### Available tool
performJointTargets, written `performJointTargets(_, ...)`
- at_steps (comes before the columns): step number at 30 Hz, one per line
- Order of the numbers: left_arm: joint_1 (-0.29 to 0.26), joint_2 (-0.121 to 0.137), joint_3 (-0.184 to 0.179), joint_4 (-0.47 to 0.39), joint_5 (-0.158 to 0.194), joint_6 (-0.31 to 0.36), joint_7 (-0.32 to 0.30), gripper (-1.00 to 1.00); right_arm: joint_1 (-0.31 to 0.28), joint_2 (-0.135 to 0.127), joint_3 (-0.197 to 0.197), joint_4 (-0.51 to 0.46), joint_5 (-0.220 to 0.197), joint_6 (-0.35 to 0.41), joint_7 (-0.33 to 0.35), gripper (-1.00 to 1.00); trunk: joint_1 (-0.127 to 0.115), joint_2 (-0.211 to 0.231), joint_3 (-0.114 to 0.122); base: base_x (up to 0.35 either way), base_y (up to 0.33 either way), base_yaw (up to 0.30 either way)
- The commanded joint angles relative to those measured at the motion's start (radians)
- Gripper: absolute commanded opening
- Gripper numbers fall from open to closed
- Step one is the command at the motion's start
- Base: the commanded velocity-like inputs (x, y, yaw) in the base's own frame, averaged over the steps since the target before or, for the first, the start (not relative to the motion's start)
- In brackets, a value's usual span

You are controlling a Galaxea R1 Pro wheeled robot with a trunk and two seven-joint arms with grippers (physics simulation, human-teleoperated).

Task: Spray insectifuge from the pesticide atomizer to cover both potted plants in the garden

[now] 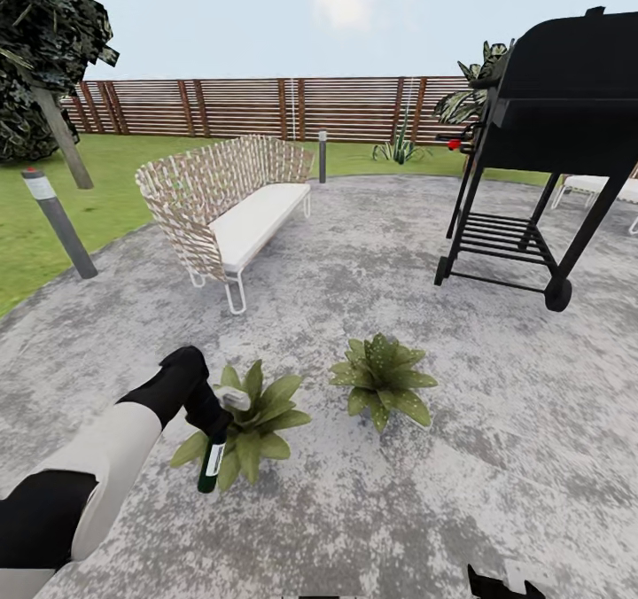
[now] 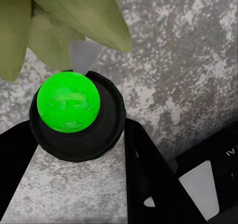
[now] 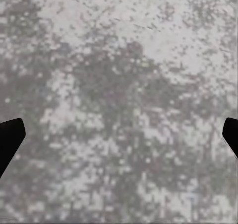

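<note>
Atomizer hangs long-way down in the left gripper, fingers shut tight on it, right at the near plant; the far plant sits beside.

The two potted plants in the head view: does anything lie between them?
No. In the head view, only bare mottled grey paving separates the left potted plant, where the left gripper holds the pesticide atomizer, from the right potted plant.

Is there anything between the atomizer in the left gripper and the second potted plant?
Yes, the nearer plant's leaves. The pesticide atomizer hangs by the nearer plant; that plant's leaves and then bare paving separate it from the second potted plant.
</note>
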Motion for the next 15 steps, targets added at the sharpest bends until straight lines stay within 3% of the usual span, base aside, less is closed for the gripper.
performJointTargets(1, 0.001, 0.000, -0.004, -0.002, -0.007, 0.007, -0.010, -1.00, 0.000, 0.000, 0.008, 0.001, -0.010, -0.003, 0.001, 1.00, 0.000, 0.000, -0.001, 0.209, -0.141, 0.000)
performJointTargets(9, -0.006, 0.000, -0.004, -0.015, -0.007, 0.009, -0.008, -1.00, 0.000, 0.002, 0.009, 0.000, -0.012, -0.003, 0.002, 1.00, 0.000, 0.000, -0.001, 0.062, -0.047, 0.011)
performJointTargets(15, -0.041, -0.031, -0.012, -0.007, -0.005, 0.010, -0.013, -1.00, 0.000, 0.002, 0.008, -0.001, -0.013, -0.003, 0.002, 1.00, 0.000, 0.000, -0.001, 0.000, 0.000, 0.224)
